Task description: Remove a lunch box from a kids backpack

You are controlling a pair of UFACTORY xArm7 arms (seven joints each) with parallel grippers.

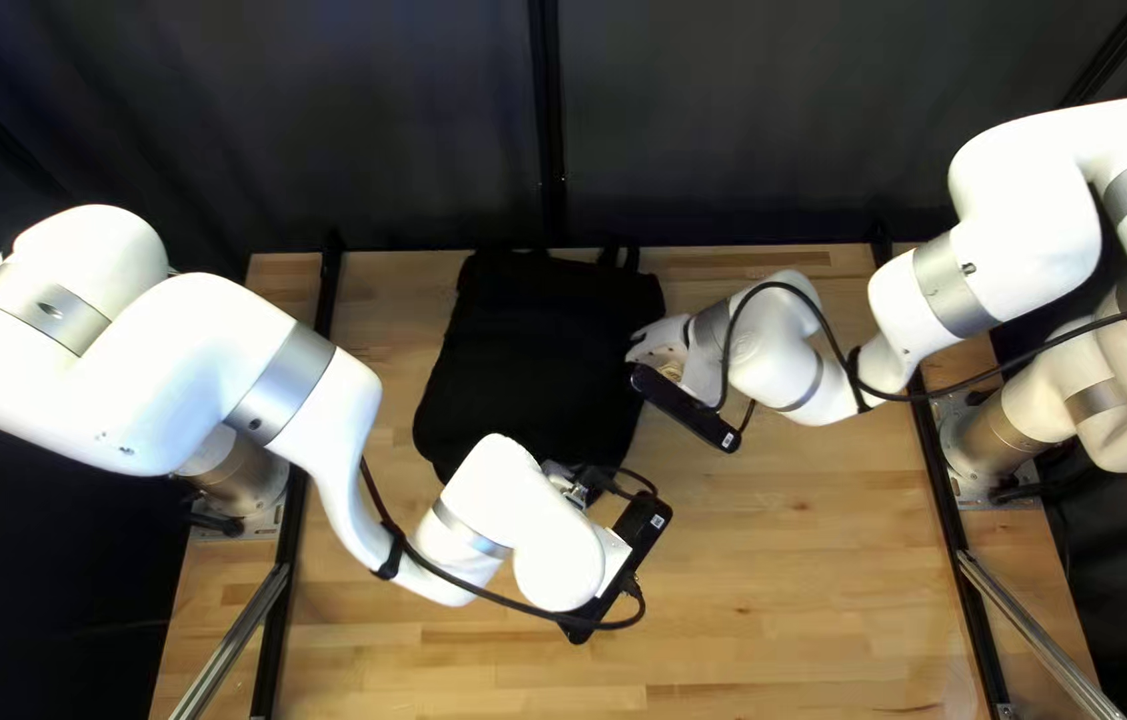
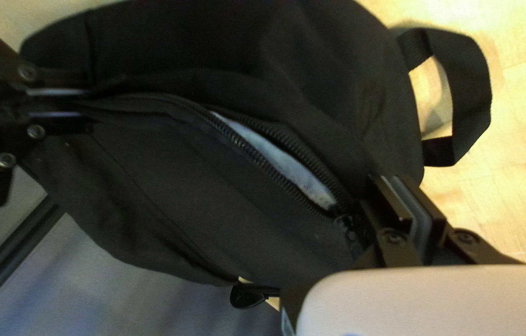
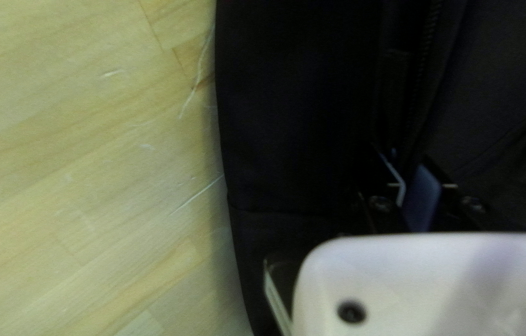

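Left gripper (image 1: 577, 486): jaws almost together beside zipper (image 2: 291, 165) end, can't tell any hold. Right gripper (image 1: 650, 350): narrow gap, pinching backpack (image 1: 537, 360) fabric.

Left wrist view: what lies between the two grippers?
A partly open zipper on the black backpack, pale material showing in its gap; the left wrist view shows it.
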